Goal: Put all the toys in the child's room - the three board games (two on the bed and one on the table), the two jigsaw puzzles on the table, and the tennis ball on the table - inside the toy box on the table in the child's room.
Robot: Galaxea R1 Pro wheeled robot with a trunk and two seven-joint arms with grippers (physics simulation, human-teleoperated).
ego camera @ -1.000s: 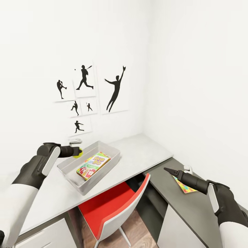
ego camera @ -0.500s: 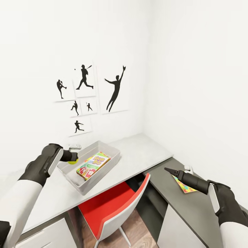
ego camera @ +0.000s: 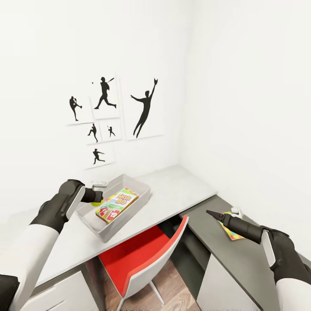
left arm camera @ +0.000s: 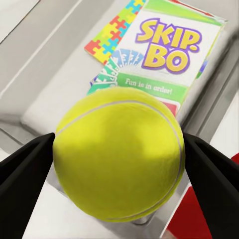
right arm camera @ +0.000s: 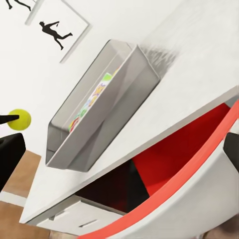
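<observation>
your left hand (left arm camera: pixel 119 149), clamped on the tennis ball (left arm camera: pixel 118 153), has moved in over the toy box (ego camera: pixel 86 214). the drop is near. your right hand (ego camera: pixel 211 213) looks wide open.

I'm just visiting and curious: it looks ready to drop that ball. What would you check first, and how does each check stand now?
1. Ball held between the left jaws: ok.
2. Ball over the toy box: ok; in the left wrist view the box lies right below the ball.
3. Room in the box: ok; the Skip-Bo game and a puzzle lie flat.
4. Right gripper away from the box: ok, it is over the dark desk.
5. All toys collected: not ok; another puzzle lies on that desk.
</observation>
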